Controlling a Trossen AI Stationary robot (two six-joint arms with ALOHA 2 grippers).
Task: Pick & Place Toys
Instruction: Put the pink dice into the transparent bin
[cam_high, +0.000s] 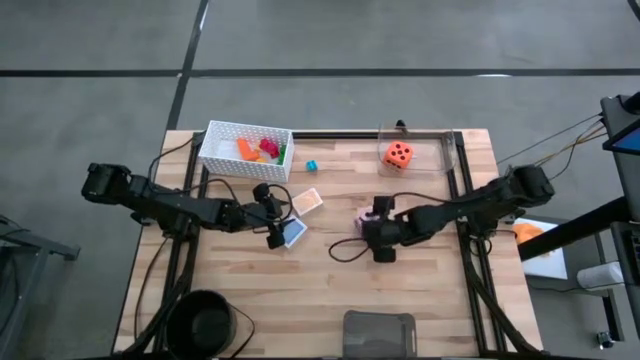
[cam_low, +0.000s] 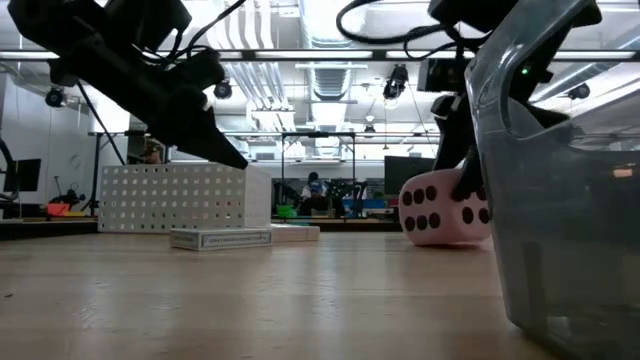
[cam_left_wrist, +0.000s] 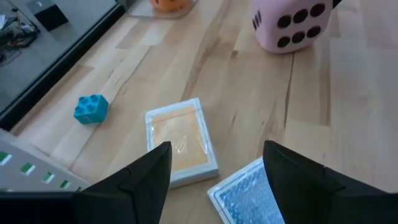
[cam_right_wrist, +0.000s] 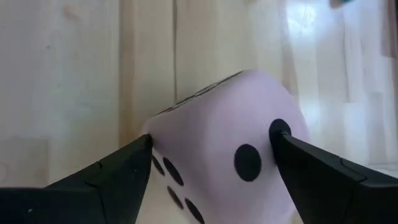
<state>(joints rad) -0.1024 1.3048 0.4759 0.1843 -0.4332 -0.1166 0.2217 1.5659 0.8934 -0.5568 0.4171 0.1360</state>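
Observation:
The pink dotted die (cam_high: 364, 221) sits at the table's middle, and my right gripper (cam_high: 380, 226) is shut on it; it also shows in the low view (cam_low: 445, 210). My left gripper (cam_high: 276, 216) is open and empty, hovering over the gap between the peach card (cam_left_wrist: 180, 140) and the blue card (cam_left_wrist: 245, 193), which both lie flat on the table. A teal brick (cam_high: 311, 165) lies alone on the wood. The orange die (cam_high: 398, 154) sits in a clear tray. Several bricks (cam_high: 262, 150) lie in the white basket (cam_high: 222, 140). My right gripper pinches the pink die by two opposite faces (cam_right_wrist: 264, 134) between its two fingers (cam_right_wrist: 124, 165). The fingers come slanting down from the table's right side. The die sits slightly tilted, its lower edge (cam_low: 440, 242) at table level; whether it is lifted, I cannot tell.
A clear tray (cam_high: 445, 150) stands at the far right and a grey tray (cam_high: 378, 330) at the near edge, looming large in the low view (cam_low: 560, 180). A black bowl (cam_high: 205, 320) sits near left. Bare wood lies between the cards and the near edge.

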